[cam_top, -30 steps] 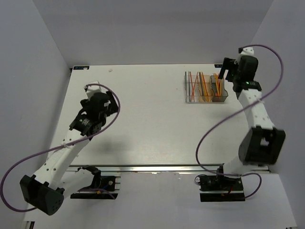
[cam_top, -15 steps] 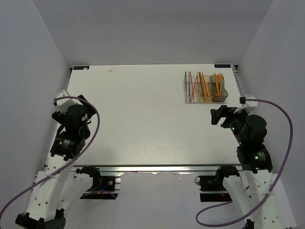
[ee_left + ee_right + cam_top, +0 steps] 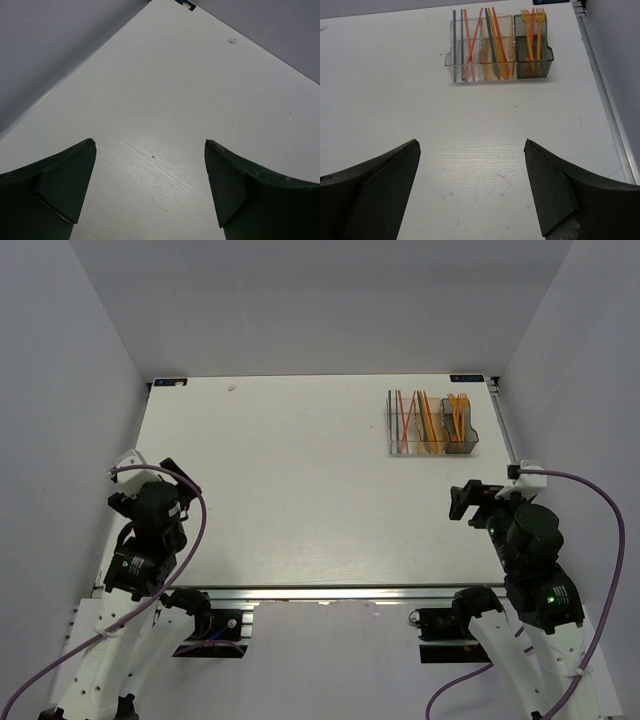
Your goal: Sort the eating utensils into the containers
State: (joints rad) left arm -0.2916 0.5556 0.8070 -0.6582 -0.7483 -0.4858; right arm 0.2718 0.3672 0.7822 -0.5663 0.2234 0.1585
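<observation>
The right claw (image 3: pixel 470 145) is wide open and holds nothing, and the left claw (image 3: pixel 150 144) is the same. Ahead of the right claw, well apart, all utensils (image 3: pixel 540 30) I can see stand inside the 3 bins (image 3: pixel 546 65). I judge the sorting done, so both claws hang idle over the bare surface (image 3: pixel 395 100).

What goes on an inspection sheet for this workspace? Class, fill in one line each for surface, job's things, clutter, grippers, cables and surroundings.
Surface: white table, faint scuffs.
Job's things: three joined containers near the far right corner; every one of the utensils in view sits inside them, with orange forks in the grey one.
Clutter: one small pale speck near the far edge; what it is cannot be told.
Grippers: left gripper open and empty over the table's near left; right gripper open and empty, facing the containers.
Cables: a purple cable loops off each arm, apart from the containers.
Surroundings: plain grey walls on three sides.
</observation>
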